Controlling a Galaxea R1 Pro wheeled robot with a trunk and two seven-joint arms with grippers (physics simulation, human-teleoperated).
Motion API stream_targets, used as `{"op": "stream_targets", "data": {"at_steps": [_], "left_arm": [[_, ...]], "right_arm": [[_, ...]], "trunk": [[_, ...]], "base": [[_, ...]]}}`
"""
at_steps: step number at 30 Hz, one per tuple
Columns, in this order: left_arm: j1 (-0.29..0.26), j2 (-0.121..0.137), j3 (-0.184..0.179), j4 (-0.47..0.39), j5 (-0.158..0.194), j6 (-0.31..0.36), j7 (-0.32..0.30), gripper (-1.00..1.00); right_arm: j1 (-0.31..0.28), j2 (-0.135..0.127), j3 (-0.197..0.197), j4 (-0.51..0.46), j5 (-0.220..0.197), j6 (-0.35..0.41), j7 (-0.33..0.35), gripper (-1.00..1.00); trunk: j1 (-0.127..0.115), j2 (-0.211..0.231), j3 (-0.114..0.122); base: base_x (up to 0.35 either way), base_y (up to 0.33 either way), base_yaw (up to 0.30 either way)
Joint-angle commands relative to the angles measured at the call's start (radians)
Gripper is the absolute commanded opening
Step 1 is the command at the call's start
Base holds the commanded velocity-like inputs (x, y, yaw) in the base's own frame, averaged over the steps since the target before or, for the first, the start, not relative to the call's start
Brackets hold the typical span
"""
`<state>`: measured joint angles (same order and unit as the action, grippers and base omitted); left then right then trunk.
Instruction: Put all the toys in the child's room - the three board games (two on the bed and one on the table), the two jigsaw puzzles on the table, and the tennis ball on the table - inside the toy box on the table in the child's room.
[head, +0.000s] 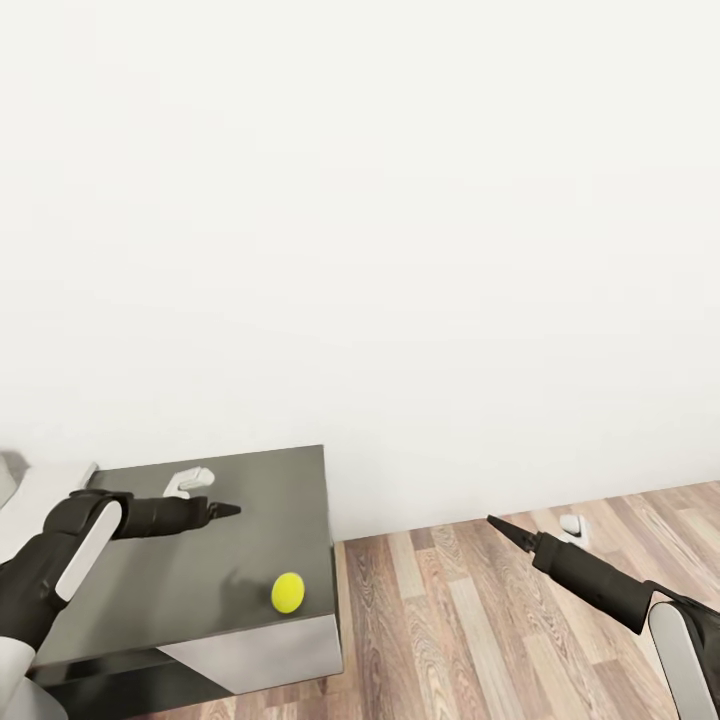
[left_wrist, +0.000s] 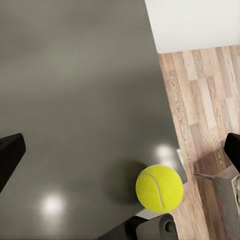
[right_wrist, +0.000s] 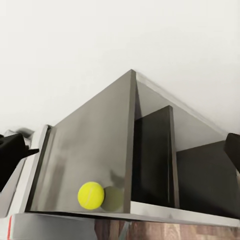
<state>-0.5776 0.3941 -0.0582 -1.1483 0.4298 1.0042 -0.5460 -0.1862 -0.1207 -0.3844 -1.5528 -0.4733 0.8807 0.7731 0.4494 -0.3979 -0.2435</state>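
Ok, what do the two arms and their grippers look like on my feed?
Both arms are matte black with white shell panels on the forearms. The left gripper and right gripper are black and taper to slim pointed fingers. No cables or markings are visible.

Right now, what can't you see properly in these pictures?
- Toy box: not visible in the head view; the table runs off the left edge.
- White shape on the left arm's wrist, head view: too small to name.
- Left gripper, right gripper: seen side-on, so open or shut is unclear.
- Tennis ball: plainly visible.
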Motion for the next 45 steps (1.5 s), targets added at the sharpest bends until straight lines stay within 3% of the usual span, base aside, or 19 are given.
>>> {"op": "stream_targets", "data": {"at_steps": [1, 13, 45], "left_arm": [[0.001, 0.001, -0.001, -0.002, -0.003, 0.003, -0.005, 1.0], [0.012, 0.003, 0.005, -0.011, -0.003, 0.003, -0.005, 1.0], [0.018, 0.008, 0.016, -0.013, -0.001, 0.0, -0.01, 1.0]], "right_arm": [[-0.001, 0.0, -0.001, 0.0, 0.001, 0.005, 0.003, 1.0], [-0.001, 0.0, -0.001, 0.0, 0.002, 0.004, 0.004, 1.0], [-0.001, 0.0, -0.001, 0.0, 0.002, 0.004, 0.004, 1.0]], "trunk": [[0.001, -0.002, -0.002], [0.001, -0.002, -0.002], [0.001, -0.002, 0.005]], "base": [[0.0, -0.13, 0.0], [0.0, -0.121, 0.0], [-0.036, -0.004, -0.035]]}}
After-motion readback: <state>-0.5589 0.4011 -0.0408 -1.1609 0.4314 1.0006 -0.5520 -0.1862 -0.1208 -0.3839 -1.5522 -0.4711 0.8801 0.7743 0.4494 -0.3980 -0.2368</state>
